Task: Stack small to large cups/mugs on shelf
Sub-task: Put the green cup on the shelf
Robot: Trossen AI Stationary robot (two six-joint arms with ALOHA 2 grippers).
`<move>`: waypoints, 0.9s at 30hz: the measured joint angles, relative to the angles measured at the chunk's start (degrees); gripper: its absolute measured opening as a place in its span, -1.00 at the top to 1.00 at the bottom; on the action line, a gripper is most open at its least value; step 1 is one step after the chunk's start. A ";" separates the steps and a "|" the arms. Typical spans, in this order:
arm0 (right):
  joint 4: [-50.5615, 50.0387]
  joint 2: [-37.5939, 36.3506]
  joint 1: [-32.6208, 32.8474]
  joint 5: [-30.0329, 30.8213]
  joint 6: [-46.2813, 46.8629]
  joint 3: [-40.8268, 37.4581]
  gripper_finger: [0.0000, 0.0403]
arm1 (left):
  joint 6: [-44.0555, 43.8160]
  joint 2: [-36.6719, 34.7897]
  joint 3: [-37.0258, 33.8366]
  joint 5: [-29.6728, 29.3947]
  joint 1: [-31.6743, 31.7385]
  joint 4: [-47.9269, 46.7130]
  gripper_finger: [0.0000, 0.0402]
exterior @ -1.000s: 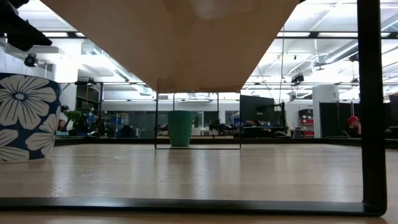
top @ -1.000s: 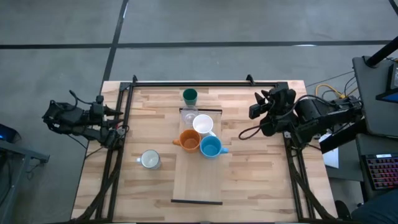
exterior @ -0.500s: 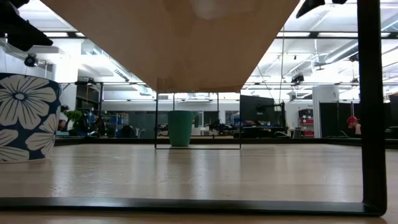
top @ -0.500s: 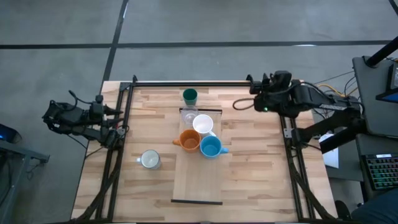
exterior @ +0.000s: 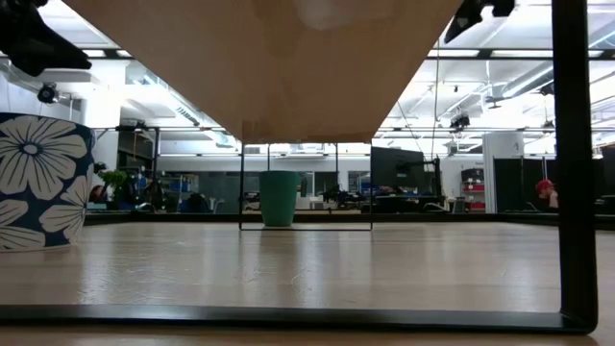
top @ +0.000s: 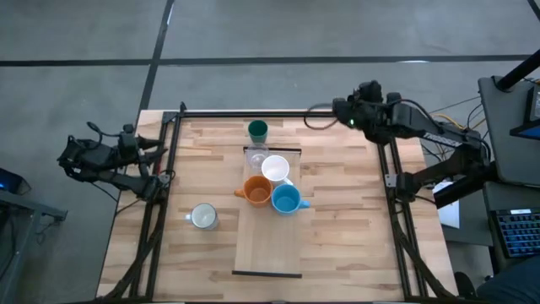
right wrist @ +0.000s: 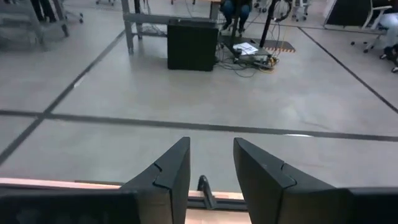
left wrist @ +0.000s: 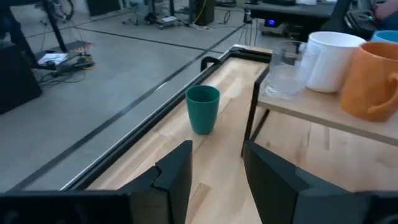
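Dark left gripper (top: 160, 150): at table's left edge, fingers spread, empty.
Dark blue mug with white flowers (top: 203, 217): on tabletop, left of shelf (top: 267, 245).
Shelf load: clear glass (top: 256, 158), white mug (top: 275, 169), orange mug (top: 256, 190), light blue mug (top: 285, 200), clustered.
Dark green cup (top: 257, 130): on tabletop, beyond shelf's far end.
Right gripper (top: 359, 94): over far edge, fingers parted, empty.

The left gripper (top: 160, 150) waits at the table's left edge, fingers parted. The right gripper (top: 359, 94) hangs high over the far edge, fingers slightly apart.
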 joint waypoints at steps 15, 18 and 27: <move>40.87 3.71 -24.98 -50.41 -30.63 0.04 0.54 | -1.44 0.02 0.00 -2.53 -0.01 -0.02 0.35; 43.83 6.44 -30.97 -63.94 -28.07 0.15 0.57 | -1.85 0.03 0.02 -3.12 -0.01 -0.08 0.35; 44.17 22.90 -43.90 -104.21 -20.75 9.94 0.60 | -5.76 0.04 0.11 -9.03 -0.01 -0.13 0.35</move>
